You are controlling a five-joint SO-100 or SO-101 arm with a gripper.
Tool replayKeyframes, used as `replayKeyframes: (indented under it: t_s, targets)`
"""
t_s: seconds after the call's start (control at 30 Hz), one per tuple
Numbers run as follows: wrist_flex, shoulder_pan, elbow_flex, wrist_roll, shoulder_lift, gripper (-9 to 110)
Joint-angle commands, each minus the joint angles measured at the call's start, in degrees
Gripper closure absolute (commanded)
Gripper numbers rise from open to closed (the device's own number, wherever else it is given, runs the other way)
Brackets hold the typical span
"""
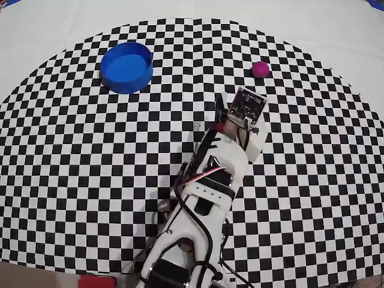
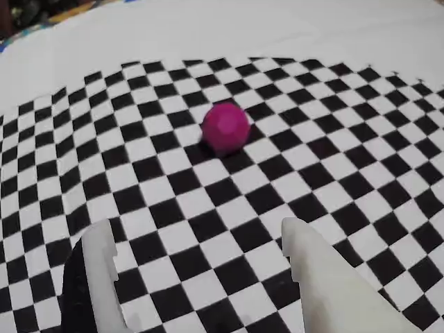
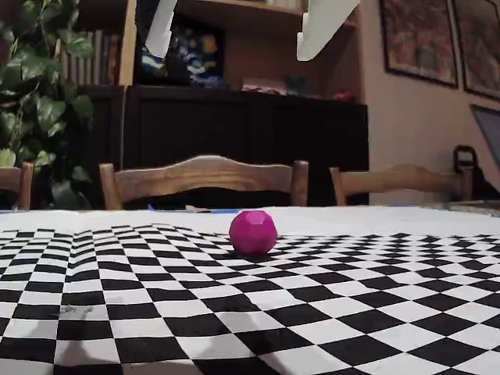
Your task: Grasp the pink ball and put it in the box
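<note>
The pink ball (image 1: 260,68) rests on the checkered mat at the far right in the overhead view, well apart from the round blue box (image 1: 124,84) at the far left. My gripper (image 1: 237,103) hangs above the mat a few squares short of the ball, its fingers mostly hidden under the camera board. In the wrist view the ball (image 2: 225,127) lies ahead of the open gripper (image 2: 196,232), slightly right of centre, with only mat between the fingers. The fixed view shows the ball (image 3: 253,232) on the mat and the gripper (image 3: 230,51) high above it.
The checkered mat (image 1: 90,180) covers most of the white table. My arm (image 1: 204,198) stretches from the near edge toward the ball. Wooden chairs (image 3: 203,180) and a dark cabinet (image 3: 234,133) stand behind the table in the fixed view.
</note>
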Motion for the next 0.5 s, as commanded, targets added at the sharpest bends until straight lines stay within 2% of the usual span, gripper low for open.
replayKeyframes:
  t_s: [0.0, 0.47]
  targets:
    - [-0.97, -0.35, -4.75, 0.53, -2.81, 74]
    - [-0.97, -0.44, -13.89, 0.53, -15.91, 74]
